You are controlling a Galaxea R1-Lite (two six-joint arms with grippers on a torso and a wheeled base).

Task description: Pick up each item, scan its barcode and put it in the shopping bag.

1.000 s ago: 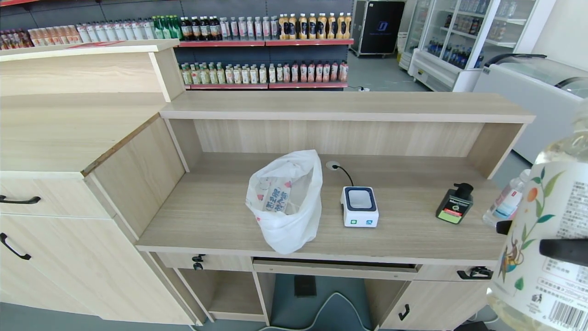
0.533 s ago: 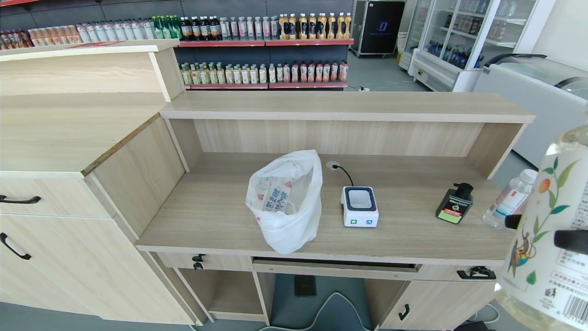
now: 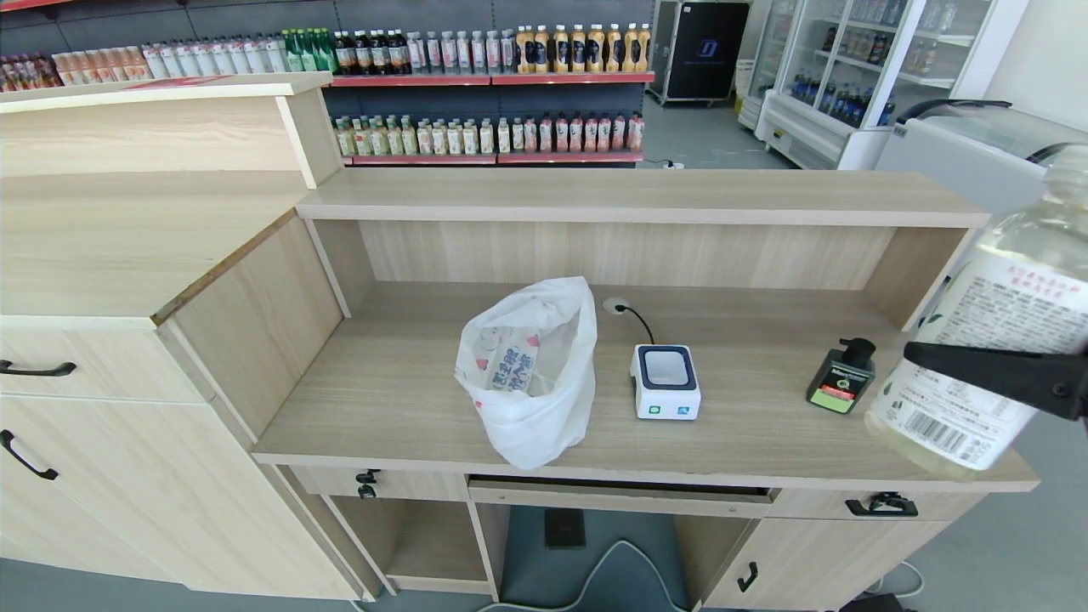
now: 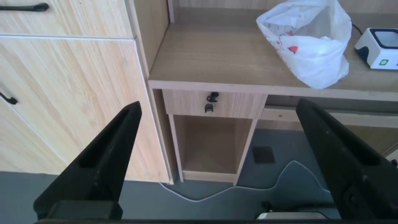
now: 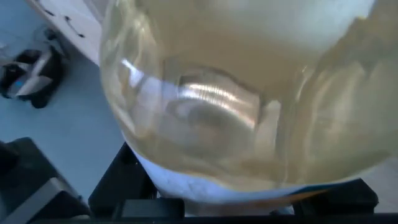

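Note:
A large clear bottle [image 3: 999, 314] of pale yellow liquid with a white label hangs tilted above the counter's right end, its barcode low on the side facing me. My right gripper [image 3: 1011, 374] is shut on it, one black finger across the label. The bottle's rounded base [image 5: 236, 93] looms close in the right wrist view. A white barcode scanner [image 3: 665, 381] sits mid-counter. An open white shopping bag [image 3: 531, 374] with a pack inside stands to its left. My left gripper [image 4: 217, 168] hangs open below the counter's front-left edge, nothing between its fingers.
A black pump bottle [image 3: 841, 376] stands between the scanner and the held bottle. The wooden counter [image 3: 391, 399] has a raised back shelf [image 3: 637, 195] and a tall cabinet [image 3: 127, 246] on its left. Store shelves and fridges stand behind.
The held bottle has moved left over the counter's end and turned, so its barcode now faces lower left. It now covers the small clear bottle seen earlier.

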